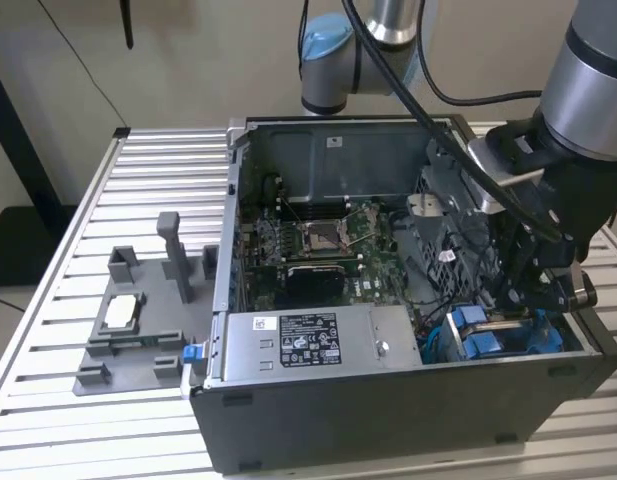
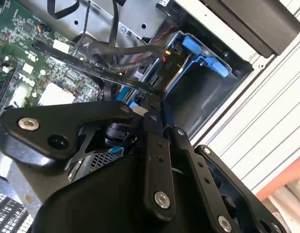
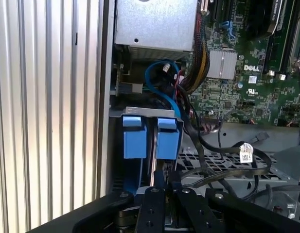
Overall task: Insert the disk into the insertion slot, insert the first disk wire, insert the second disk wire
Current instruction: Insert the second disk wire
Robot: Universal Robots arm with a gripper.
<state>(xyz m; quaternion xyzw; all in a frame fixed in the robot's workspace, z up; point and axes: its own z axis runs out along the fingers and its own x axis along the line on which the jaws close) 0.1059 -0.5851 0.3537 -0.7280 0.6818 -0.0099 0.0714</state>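
Soft even indoor light, dim case interior, mild blur, foreground defocused

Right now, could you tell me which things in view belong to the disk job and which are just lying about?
Job:
- disk in its slot
- gripper, above the disk
- black cables

Lying about:
- grey fixture on the table
- power supply
- motherboard

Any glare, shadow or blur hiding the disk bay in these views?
Exterior view: even light, but the tool and arm shade the blue carrier. First wrist view: carrier tabs clear, the bay below them dark. Second wrist view: the near tool body is soft; the table slats look washed out.
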